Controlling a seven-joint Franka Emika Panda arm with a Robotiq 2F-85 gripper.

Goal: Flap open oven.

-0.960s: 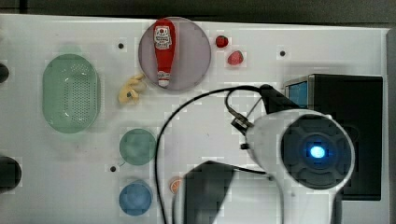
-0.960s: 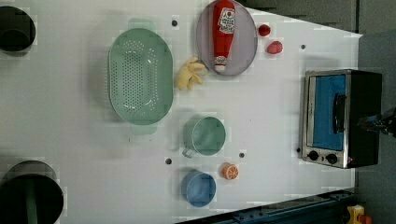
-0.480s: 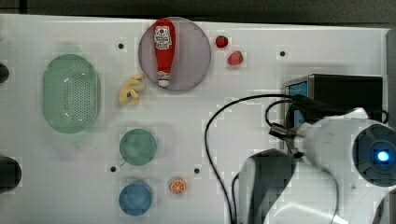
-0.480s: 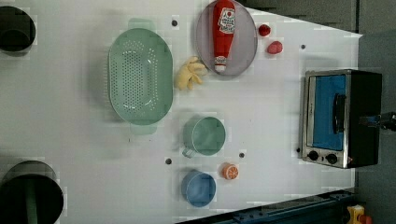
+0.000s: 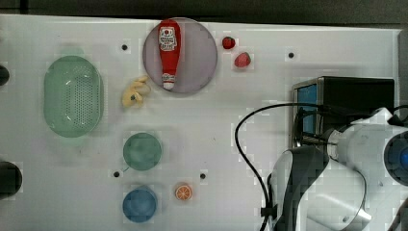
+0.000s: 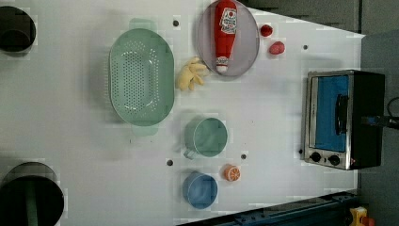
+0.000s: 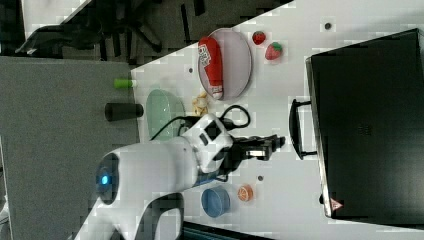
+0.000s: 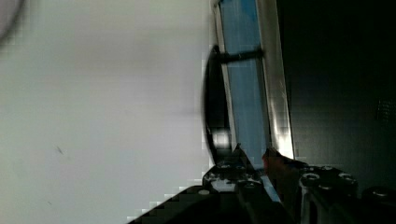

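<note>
The oven (image 6: 343, 120) stands at the left view's right edge with its blue glass door shut and its dark bar handle (image 6: 341, 114) across the glass. In the top view the white arm covers the lower part of the oven (image 5: 358, 94). The right view shows my gripper (image 7: 274, 144) just in front of the handle (image 7: 295, 129), apart from it. In the wrist view the gripper (image 8: 252, 156) is open, close to the handle (image 8: 212, 107) and the glass (image 8: 243, 88), with nothing held between its fingertips.
A grey plate (image 5: 192, 72) with a ketchup bottle (image 5: 168, 50) lies at the back, two strawberries (image 5: 242, 59) beside it. A green colander (image 5: 73, 95), a green cup (image 5: 142, 151), a blue bowl (image 5: 139, 204) and an orange slice (image 5: 183, 192) sit on the white table (image 5: 216, 134).
The arm has swung toward the top view's right, lower and closer to the oven's front. The oven door stays shut.
</note>
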